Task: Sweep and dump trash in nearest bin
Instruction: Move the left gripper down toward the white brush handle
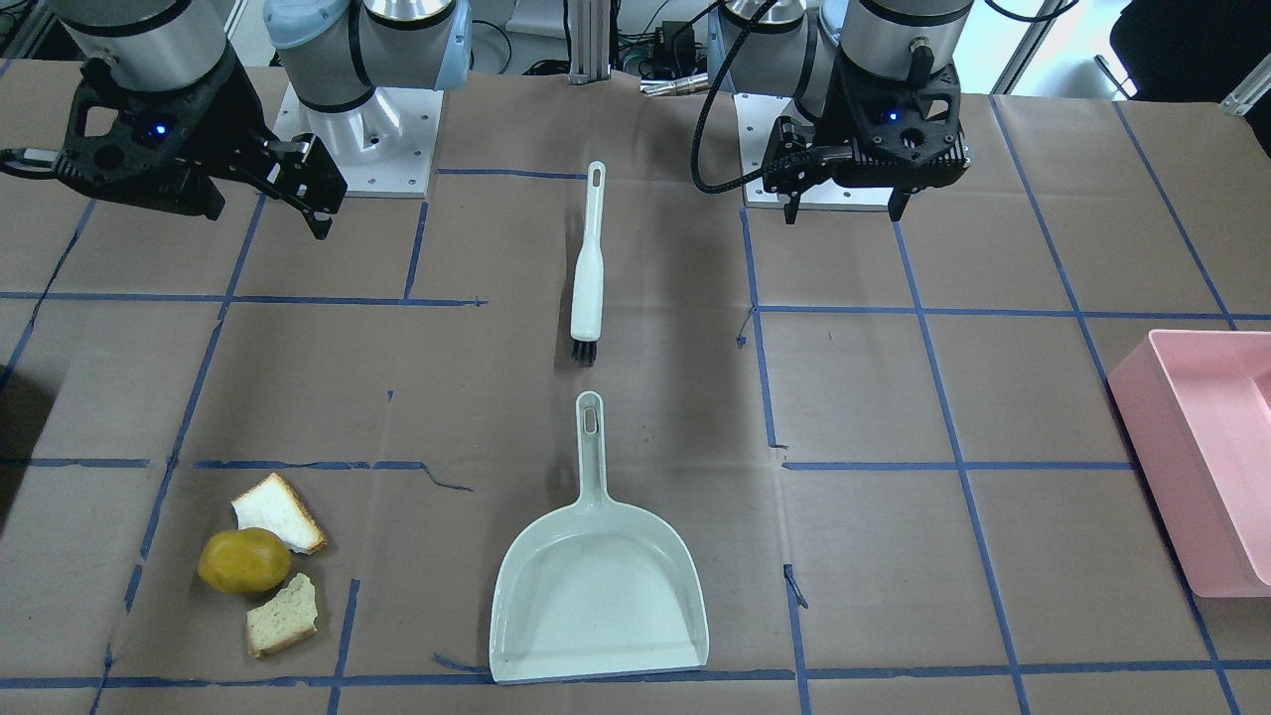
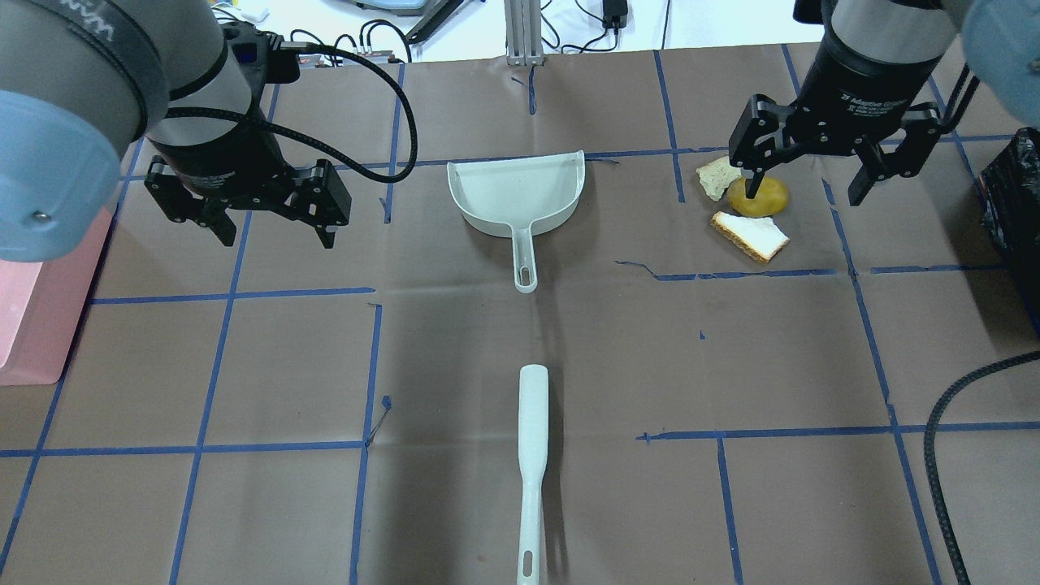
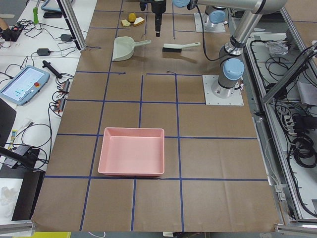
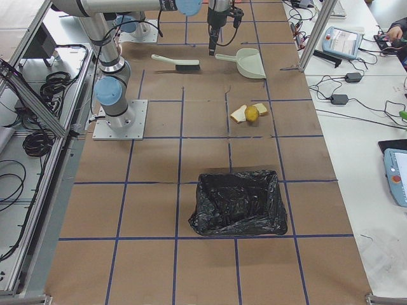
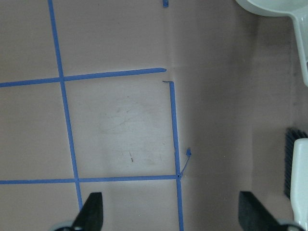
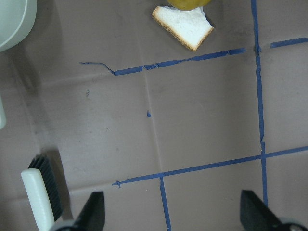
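Left gripper (image 1: 845, 214) and right gripper (image 2: 804, 197) hover empty, jaws spread wide, above the worktop (image 1: 854, 397); the sweep has not begun. Between them lies the brush (image 1: 588, 268), handle toward the robot, and just beyond its bristles rests the dustpan (image 1: 601, 586), handle pointing back at it. The trash (image 4: 251, 114), two scraps of bread (image 1: 280, 511) flanking a yellow fruit (image 1: 243, 561), sits well ahead of the right gripper. The opening move is probably one tool handle per gripper, with the load bound for the black bin (image 4: 238, 203) out past the right gripper, which looks nearer than the pink bin (image 3: 131, 151) past the left. Overhead, a right finger (image 2: 754, 183) overlaps the fruit. The right wrist view crops the fruit and misses one scrap.
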Robot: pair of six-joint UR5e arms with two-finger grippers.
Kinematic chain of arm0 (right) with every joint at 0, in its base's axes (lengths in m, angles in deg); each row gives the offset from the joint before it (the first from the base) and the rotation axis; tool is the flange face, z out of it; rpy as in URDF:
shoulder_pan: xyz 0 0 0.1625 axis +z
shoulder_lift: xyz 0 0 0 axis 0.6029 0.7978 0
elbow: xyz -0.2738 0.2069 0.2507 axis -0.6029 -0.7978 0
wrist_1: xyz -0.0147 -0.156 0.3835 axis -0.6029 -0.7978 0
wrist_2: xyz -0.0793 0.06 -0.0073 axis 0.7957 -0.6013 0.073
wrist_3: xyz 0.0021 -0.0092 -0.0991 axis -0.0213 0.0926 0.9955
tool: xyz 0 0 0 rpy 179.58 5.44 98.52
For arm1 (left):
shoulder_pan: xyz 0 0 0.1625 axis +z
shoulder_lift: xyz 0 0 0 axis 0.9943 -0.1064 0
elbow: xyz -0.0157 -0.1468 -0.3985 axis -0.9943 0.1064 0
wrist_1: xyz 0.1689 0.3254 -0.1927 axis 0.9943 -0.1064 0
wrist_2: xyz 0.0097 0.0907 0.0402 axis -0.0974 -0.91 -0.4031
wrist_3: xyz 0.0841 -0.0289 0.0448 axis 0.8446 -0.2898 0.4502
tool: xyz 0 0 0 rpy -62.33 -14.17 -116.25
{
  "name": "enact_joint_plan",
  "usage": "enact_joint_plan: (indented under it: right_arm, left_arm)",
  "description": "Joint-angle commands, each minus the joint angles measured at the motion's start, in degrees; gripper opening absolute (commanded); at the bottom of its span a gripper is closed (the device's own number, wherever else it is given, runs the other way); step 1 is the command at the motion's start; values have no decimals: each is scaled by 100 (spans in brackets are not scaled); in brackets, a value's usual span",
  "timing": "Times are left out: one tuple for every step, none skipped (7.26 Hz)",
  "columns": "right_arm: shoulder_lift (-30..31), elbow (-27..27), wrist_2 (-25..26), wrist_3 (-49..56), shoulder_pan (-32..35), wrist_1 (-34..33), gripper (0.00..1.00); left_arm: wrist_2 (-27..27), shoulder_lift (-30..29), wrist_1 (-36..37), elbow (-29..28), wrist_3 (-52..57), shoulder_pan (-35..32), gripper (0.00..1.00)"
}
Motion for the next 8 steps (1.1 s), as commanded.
enact_joint_plan:
  right_arm:
    - [-276, -417, 19, -115, 9, 12, 100]
    - [-303, -471, 19, -186, 35, 30, 100]
    - [-294, -472, 11, -195, 44, 30, 100]
    - [-303, -455, 11, -196, 44, 30, 100]
    - [-303, -446, 11, -196, 44, 30, 100]
    - [-303, -446, 11, -196, 44, 21, 100]
    - [-303, -446, 11, -196, 44, 12, 100]
    - [-303, -446, 2, -196, 44, 4, 100]
  left_arm:
    - [59, -128, -5, 33, -855, -696, 99]
    - [33, -129, 30, 312, -1355, -1022, 100]
    - [41, 10, 39, 663, -1421, -1226, 100]
    - [128, 21, 326, 901, -1526, -1506, 100]
    - [242, -5, 616, 1052, -1840, -1848, 100]
    - [304, -32, 654, 1280, -2409, -2130, 100]
    - [505, -93, 802, 1560, -2902, -2229, 99]
    - [516, -85, 951, 1902, -2933, -2343, 99]
